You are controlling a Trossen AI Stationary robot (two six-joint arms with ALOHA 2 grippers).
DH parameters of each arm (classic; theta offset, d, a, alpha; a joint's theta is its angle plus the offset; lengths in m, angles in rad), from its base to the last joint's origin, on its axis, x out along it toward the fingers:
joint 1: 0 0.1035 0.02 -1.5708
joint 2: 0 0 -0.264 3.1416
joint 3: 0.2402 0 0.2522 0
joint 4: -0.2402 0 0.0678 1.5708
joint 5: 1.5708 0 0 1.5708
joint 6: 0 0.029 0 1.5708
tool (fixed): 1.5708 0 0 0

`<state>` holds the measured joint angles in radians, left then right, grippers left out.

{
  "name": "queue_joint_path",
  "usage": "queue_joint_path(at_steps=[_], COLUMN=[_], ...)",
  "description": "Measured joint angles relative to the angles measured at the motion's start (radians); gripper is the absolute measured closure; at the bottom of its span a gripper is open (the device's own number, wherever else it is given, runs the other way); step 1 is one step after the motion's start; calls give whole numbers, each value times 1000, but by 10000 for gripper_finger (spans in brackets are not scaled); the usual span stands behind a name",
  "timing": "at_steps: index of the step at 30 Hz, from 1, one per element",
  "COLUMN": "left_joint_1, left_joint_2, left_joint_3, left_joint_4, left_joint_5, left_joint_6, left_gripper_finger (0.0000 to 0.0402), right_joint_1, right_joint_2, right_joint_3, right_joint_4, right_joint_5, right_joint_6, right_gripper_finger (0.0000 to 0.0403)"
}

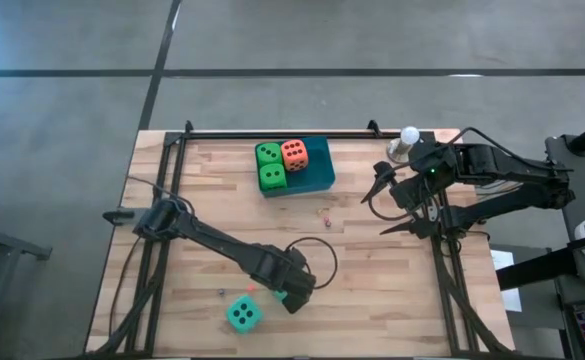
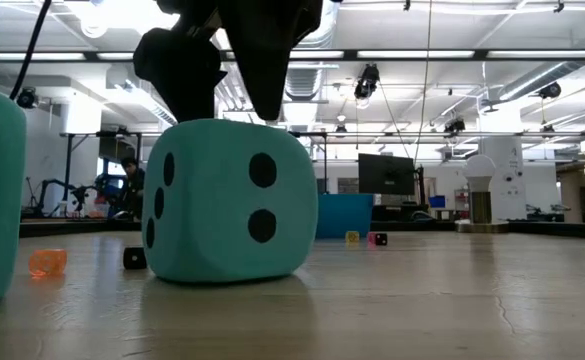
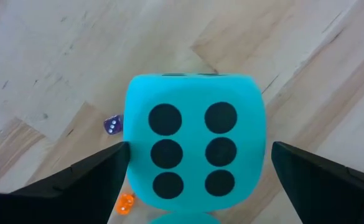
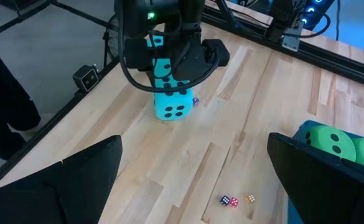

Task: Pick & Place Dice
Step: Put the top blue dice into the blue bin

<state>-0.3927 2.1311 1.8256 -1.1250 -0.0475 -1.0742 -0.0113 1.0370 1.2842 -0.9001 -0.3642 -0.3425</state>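
The left gripper [image 1: 294, 296] hangs low at the near table edge, fingers spread wide (right gripper [image 1: 397, 208] likewise, waiting far-side).

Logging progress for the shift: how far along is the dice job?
Done: two green dice and the orange-red die sit in the blue tray. In hand: the open left gripper straddles a teal die, not gripped. Left: that die and a second teal one. The right gripper waits open.

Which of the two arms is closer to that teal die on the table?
The left. Its open gripper hangs right over the teal die, fingers on either side of it. The right gripper waits open across the table, beside the blue tray.
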Motion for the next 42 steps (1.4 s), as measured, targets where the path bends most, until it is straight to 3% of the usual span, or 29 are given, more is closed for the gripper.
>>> queue_joint_path(at_steps=[16, 32, 42], left_joint_1=[0, 7, 10], left_joint_2=[-3, -6, -2], left_joint_3=[2, 7, 1], left_joint_4=[-24, -44, 2], left_joint_5=[15, 28, 10], left_joint_6=[-9, -188, -183], left_gripper_finger=[3, 3, 2], right_joint_1=[0, 0, 0], right_joint_2=[0, 0, 0], right_joint_3=[0, 0, 0], right_joint_4=[0, 0, 0], right_joint_5=[0, 0, 0], right_joint_6=[0, 0, -1], right_gripper_finger=[3, 3, 3])
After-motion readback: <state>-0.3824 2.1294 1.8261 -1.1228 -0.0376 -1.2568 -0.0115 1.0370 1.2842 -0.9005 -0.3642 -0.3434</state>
